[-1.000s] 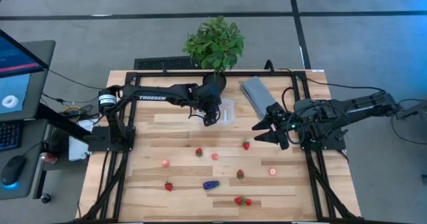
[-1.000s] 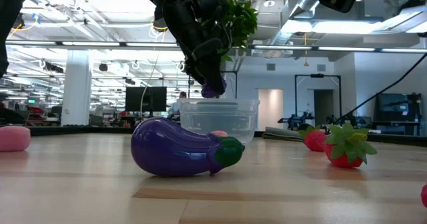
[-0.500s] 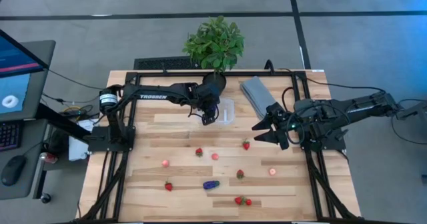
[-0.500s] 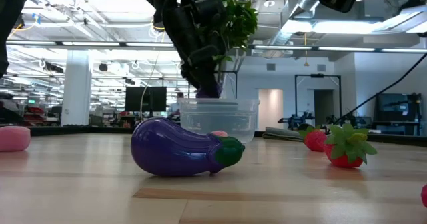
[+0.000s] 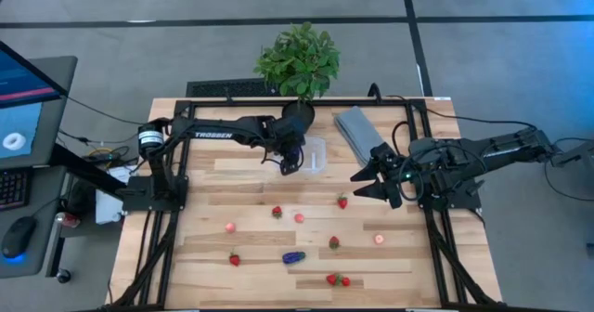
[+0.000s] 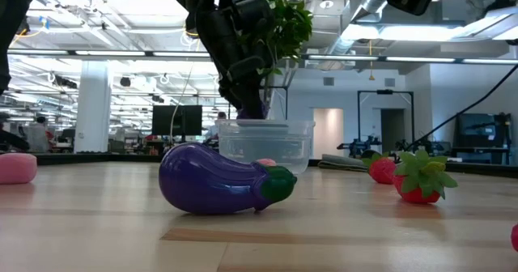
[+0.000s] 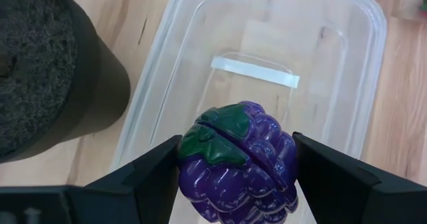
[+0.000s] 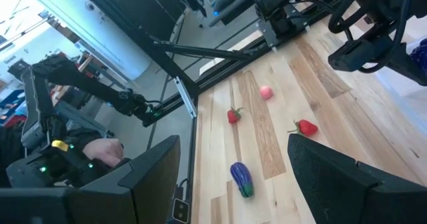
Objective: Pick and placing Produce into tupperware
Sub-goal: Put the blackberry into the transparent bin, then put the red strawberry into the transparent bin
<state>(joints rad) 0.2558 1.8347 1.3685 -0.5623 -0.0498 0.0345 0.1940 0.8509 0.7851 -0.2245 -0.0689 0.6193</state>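
My left gripper (image 5: 290, 162) is over the clear tupperware (image 5: 316, 154) at the far middle of the table, shut on a dark purple grape bunch (image 7: 240, 161). The low view shows the bunch (image 6: 252, 110) just above the tub's rim (image 6: 265, 126). The tub's floor (image 7: 267, 44) is bare in the left wrist view. Other produce lies on the wood: strawberries (image 5: 342, 201) (image 5: 277, 212) (image 5: 235, 258), pink round pieces (image 5: 299, 217) (image 5: 379, 239) and a purple eggplant (image 5: 293, 256). My right gripper (image 5: 364, 182) waits open at the right. My left gripper pinches the grape bunch between its two fingers (image 7: 153, 177), one on each of two opposite sides (image 7: 190, 174). The fingers slant down from the table's left. The bunch hangs clear above the tub's opening, its green leaf top (image 7: 210, 137) facing the wrist camera.
A black plant pot (image 7: 53, 64) with a leafy plant (image 5: 299, 61) stands right beside the tub at the far edge. A folded grey cloth (image 5: 357, 131) lies at the far right. The black frame rails (image 5: 176, 219) run along the table's sides.
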